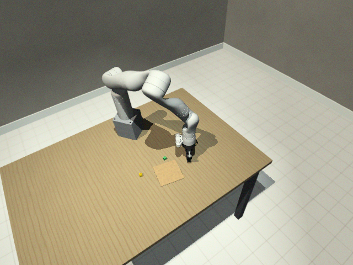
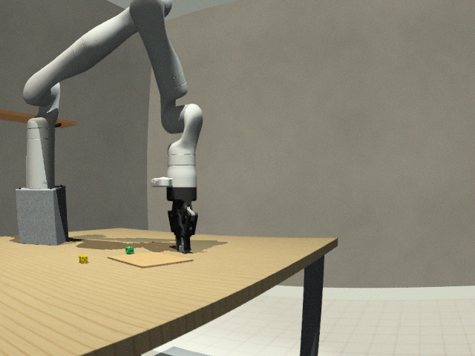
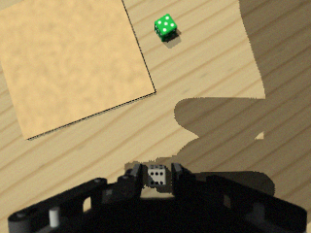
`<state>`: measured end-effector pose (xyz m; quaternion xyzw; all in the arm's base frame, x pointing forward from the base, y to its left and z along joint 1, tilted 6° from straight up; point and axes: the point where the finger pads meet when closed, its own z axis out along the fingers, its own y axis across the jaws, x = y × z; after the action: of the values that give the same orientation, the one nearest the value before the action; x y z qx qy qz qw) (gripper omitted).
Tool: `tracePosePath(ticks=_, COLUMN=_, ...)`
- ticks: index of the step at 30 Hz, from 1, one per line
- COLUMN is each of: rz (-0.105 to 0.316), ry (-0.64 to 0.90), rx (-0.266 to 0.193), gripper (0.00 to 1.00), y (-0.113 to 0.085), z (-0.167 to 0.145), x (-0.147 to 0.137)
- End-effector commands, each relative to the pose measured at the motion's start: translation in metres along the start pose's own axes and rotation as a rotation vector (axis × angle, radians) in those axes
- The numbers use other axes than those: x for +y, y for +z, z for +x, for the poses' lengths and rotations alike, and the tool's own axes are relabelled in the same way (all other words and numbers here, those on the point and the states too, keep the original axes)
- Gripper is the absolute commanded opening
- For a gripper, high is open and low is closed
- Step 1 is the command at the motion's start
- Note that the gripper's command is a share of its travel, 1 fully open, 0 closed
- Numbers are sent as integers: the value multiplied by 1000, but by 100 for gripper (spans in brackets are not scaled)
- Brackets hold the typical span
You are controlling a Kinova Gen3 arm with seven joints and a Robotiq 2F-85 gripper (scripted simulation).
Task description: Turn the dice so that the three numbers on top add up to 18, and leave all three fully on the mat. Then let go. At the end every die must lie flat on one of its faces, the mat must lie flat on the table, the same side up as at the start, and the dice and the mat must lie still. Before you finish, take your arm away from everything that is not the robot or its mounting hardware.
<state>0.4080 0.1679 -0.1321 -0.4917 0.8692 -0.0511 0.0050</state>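
Observation:
My gripper (image 1: 188,161) (image 2: 183,251) (image 3: 156,173) points down, low at the table, its fingers partly open around a white die (image 3: 156,176). Narrow gaps show between the die and both fingers; its upward face has several dark pips and looks like a 6. The green die (image 1: 164,158) (image 2: 129,250) (image 3: 165,23) lies on the table just off the mat, its upper face reading 5. The yellow die (image 1: 140,174) (image 2: 83,259) lies on the table off the mat's other side; its top number is too small to tell. The square mat (image 1: 168,173) (image 2: 149,259) (image 3: 73,58) lies flat with no die on it.
The wooden table (image 1: 85,199) (image 2: 57,291) carries the robot's grey base block (image 1: 127,130) (image 2: 37,216) at the back. The arm's shadow covers the table around the gripper. The mat's nearest corner is a short way from the fingers. The table's front edge lies beyond the mat.

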Motion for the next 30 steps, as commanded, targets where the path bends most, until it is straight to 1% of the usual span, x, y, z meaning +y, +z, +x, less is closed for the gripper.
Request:
tracePosePath(ticks=1, rz=1, ry=0, rx=-1, gripper=31, y=-1, z=-1, x=0)
tracePosePath(ticks=8, rz=1, ry=0, rx=-1, gripper=31, y=-1, z=-1, x=0)
tracePosePath(ticks=9, rz=1, ry=0, rx=-1, gripper=11, y=-1, z=-1, x=0)
tracePosePath(ticks=30, rz=1, ry=0, rx=-1, gripper=11, y=-1, z=-1, x=0)
